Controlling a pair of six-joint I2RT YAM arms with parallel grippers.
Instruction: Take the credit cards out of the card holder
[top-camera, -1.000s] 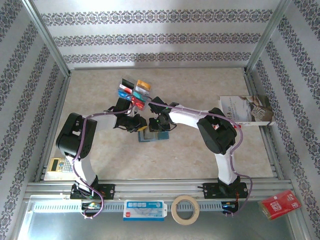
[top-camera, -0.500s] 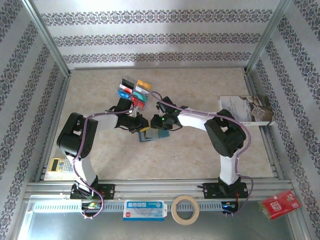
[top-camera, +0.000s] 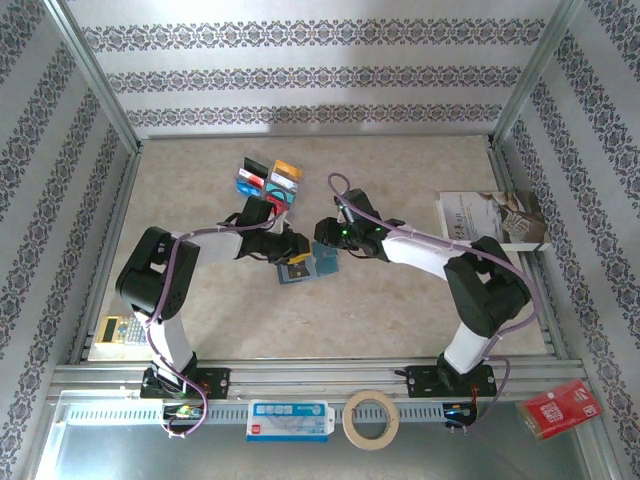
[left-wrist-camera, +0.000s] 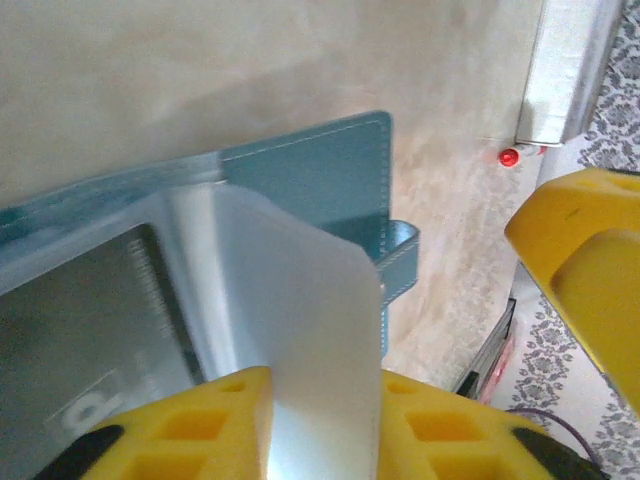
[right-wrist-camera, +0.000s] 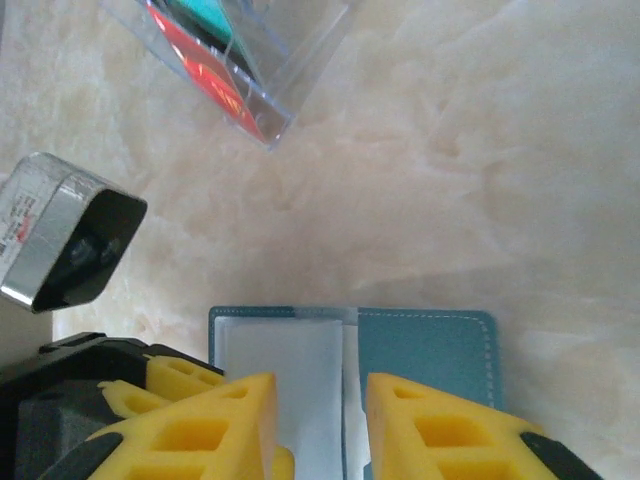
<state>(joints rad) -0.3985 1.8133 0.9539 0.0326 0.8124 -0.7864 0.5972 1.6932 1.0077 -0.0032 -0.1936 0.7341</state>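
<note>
– Since a second earlier my right arm had swung its elbow out toward the near right and lain flatter, while both grippers stayed crowded over the holder.

– How far along were you?

– Most of the way, I judged. Cards stood in a clear plastic rack on the table, beyond the holder toward the far left: black, orange, blue, teal, red, white. The holder lay open mid-table, between the two grippers. Through the left wrist camera I could see one grey card inside a pocket, so at least that one was left. Whether other pockets held more, I couldn't tell.

– And the jaws?

– The left gripper had its jaws part-way apart, with a clear leaf of the holder curling up into the gap. It filled the gap but didn't look pinched. The right gripper was likewise part-open, its fingers straddling the holder's fold, gripping nothing. Whether its tips pressed the holder down, I couldn't make out.

– Next?

– I reckoned the grey card needed working out of its pocket while the other gripper steadied the holder.
</note>
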